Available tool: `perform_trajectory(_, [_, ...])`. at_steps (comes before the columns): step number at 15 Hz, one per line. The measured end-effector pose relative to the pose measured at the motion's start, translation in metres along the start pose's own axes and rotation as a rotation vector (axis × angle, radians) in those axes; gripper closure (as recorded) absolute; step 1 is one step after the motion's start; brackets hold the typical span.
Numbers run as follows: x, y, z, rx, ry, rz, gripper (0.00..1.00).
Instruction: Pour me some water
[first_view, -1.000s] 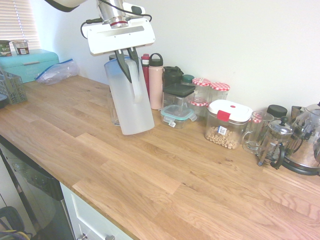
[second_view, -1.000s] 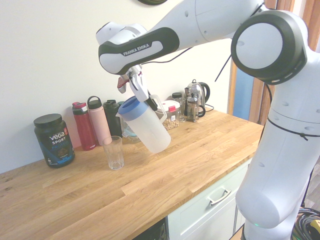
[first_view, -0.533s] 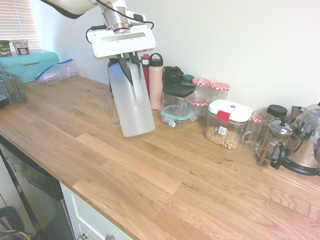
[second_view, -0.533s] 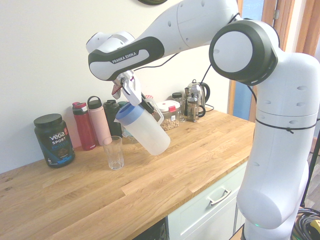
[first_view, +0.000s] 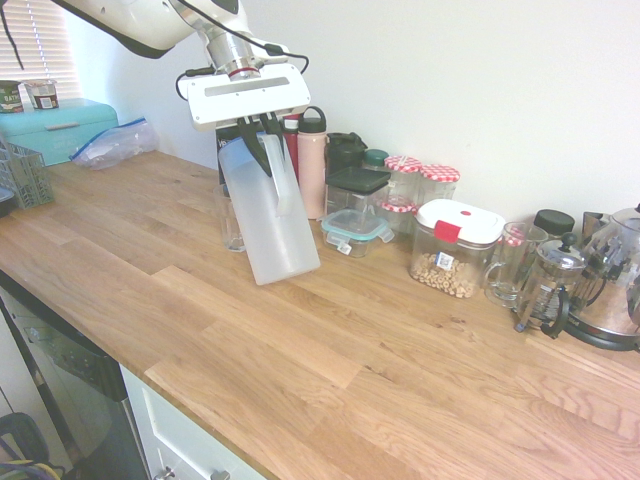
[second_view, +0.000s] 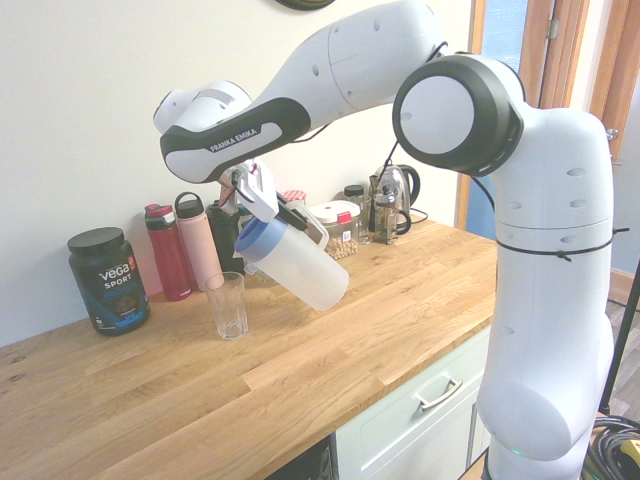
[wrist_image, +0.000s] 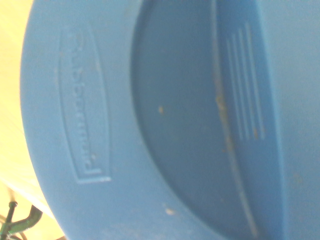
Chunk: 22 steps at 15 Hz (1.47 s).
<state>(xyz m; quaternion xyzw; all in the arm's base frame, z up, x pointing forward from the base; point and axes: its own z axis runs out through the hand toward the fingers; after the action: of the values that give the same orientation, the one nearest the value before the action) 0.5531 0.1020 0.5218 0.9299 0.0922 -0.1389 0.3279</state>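
Observation:
A tall frosted white pitcher (first_view: 270, 215) with a blue lid (second_view: 258, 238) hangs tilted above the wooden counter (first_view: 330, 350). My gripper (first_view: 262, 135) is shut on its side handle from above. The lid end leans toward an upright clear drinking glass (second_view: 227, 305), which stands on the counter just below and beside the spout. In the first exterior view the glass (first_view: 232, 218) is partly hidden behind the pitcher. The water cannot be made out through the frosted wall, and no stream shows. The wrist view is filled by the blue lid (wrist_image: 165, 120).
A black Vega tub (second_view: 107, 280), a red bottle (second_view: 168, 252) and a pink bottle (second_view: 200, 242) stand along the wall behind the glass. Further along are storage jars (first_view: 458, 247), a French press (first_view: 547, 285) and a steel kettle (first_view: 615, 290). A teal box (first_view: 60, 125) sits at the far end.
The arm has come lower and shifted toward the glass. The pitcher has tipped further over, its lid end dropping closer to the glass rim. The grip is unchanged.

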Motion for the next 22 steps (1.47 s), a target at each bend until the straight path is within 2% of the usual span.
perform_trajectory(12, [0.023, -0.039, -0.001, -0.17, -0.075, -0.038, 1.0])
perform_trajectory(22, [0.024, -0.045, -0.001, -0.182, -0.086, -0.027, 1.0])
